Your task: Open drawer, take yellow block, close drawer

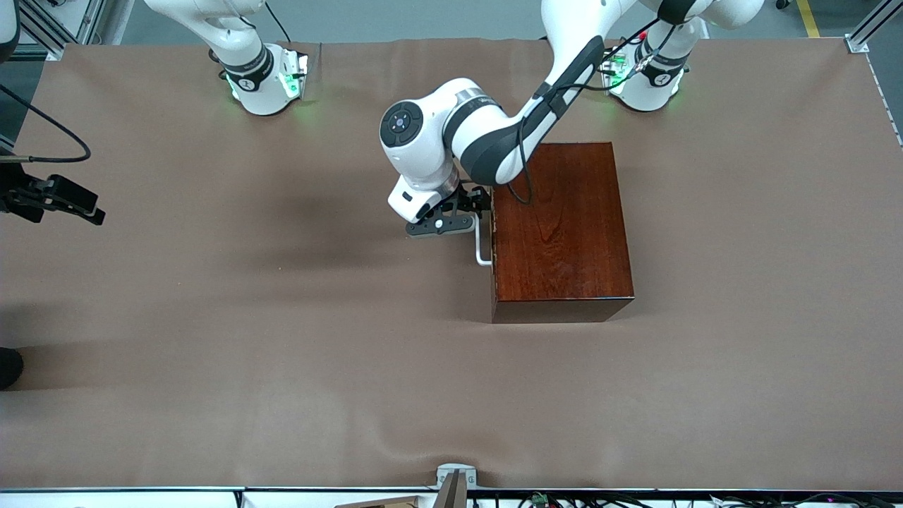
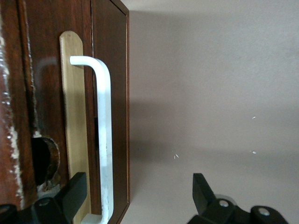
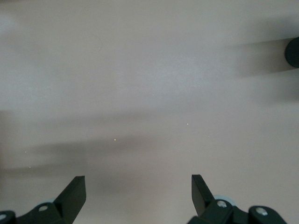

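Observation:
The dark reddish-brown box (image 1: pixel 561 226) stands mid-table, toward the left arm's end. Its drawer (image 2: pixel 74 116) is pushed in, and only a pale wood strip shows under the white bar handle (image 1: pixel 482 245) (image 2: pixel 105 140). That handle is on the face turned toward the right arm's end. My left gripper (image 1: pixel 474 203) (image 2: pixel 138 193) is open at the handle. The bar runs between its fingers, close to one finger (image 2: pixel 74 191), and nothing is gripped. My right gripper (image 1: pixel 88 208) (image 3: pixel 138 191) waits open over bare cloth at the right arm's end of the table. The yellow block is hidden.
A brown cloth (image 1: pixel 282 339) covers the table. A metal bracket (image 1: pixel 455 481) sits at the table edge nearest the front camera. A dark rounded object (image 1: pixel 8 367) pokes in at the right arm's end. A black cable (image 1: pixel 60 130) loops above the right gripper.

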You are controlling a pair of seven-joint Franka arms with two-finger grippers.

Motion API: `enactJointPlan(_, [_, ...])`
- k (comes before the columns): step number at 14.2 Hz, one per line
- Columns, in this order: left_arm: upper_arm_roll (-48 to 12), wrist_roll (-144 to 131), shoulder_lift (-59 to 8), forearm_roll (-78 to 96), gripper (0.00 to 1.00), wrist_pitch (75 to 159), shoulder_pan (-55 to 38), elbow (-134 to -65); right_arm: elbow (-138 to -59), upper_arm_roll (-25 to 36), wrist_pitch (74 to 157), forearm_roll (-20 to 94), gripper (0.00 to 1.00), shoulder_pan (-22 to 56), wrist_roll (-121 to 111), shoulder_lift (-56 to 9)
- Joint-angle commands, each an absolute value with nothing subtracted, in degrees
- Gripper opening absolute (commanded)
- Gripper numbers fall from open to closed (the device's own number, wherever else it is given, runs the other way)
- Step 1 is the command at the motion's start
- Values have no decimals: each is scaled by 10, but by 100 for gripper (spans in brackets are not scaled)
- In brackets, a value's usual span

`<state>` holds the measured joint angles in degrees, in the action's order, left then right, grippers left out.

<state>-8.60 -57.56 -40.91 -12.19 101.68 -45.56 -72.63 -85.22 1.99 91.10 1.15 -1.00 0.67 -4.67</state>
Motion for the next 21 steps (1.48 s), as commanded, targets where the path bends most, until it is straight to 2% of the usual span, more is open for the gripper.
enactJointPlan(1, [-82,-570,-424,-140,100,1002,-462,-708,-855,13,906,18,100,-18,11,-38])
enactJointPlan(21, [-62,-577,-455,-138,100,1053,-470,-701,-855,13,906,18,100,-18,11,-38])
